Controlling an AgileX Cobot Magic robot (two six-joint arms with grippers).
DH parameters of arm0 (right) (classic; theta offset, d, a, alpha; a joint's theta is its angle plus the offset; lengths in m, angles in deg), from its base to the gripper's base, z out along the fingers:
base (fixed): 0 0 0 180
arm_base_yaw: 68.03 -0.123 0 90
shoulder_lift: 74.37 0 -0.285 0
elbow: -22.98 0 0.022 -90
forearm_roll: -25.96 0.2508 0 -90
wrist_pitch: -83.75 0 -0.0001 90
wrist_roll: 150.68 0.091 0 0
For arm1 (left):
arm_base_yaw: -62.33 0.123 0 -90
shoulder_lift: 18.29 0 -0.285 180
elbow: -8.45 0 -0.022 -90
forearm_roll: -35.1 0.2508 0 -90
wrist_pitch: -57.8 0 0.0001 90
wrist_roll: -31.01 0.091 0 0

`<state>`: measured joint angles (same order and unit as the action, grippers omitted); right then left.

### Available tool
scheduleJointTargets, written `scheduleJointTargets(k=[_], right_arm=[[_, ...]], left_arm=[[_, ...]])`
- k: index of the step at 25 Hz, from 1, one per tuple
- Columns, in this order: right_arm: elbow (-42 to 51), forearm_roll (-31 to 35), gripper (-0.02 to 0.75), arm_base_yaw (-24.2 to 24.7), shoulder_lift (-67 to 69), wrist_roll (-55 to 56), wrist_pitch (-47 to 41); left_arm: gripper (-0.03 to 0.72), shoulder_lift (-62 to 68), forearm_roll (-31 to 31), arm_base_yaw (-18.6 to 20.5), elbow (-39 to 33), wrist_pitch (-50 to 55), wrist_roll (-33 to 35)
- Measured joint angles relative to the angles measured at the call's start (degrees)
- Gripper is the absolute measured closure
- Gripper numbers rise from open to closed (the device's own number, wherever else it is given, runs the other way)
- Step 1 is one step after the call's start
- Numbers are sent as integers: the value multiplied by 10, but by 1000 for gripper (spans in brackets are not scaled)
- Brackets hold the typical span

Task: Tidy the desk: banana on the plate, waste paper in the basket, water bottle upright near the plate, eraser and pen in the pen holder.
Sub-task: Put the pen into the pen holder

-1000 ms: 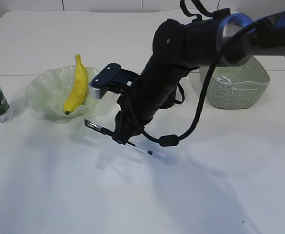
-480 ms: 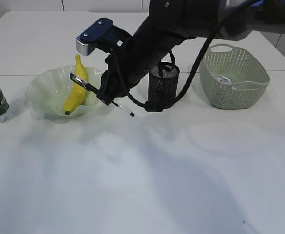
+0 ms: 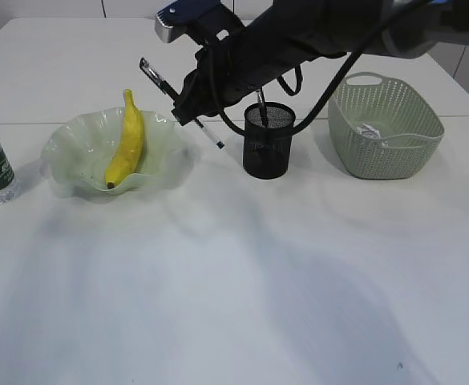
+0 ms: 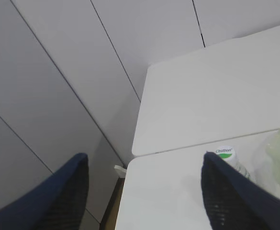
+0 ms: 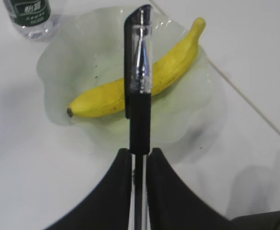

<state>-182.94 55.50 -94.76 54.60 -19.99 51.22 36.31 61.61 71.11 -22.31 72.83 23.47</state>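
Pen (image 3: 179, 106) now rides clear of the tabletop, clamped tight in the right pincer (image 3: 192, 111), lifted from beside the plate (image 3: 74, 148) to just left of the pen holder (image 3: 268, 140). Insertion remains. Left pincer (image 4: 144, 191) stands open, empty.
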Motion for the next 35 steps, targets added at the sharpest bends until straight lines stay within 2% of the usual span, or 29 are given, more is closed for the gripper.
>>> scheduleJointTargets(k=[20,35], right_arm=[[0,86,689,11,0,1,250],[4,151,690,26,13,2,371]], left_arm=[[168,0,8,0,0,-37,0],[168,0,26,0,0,-73,0]])
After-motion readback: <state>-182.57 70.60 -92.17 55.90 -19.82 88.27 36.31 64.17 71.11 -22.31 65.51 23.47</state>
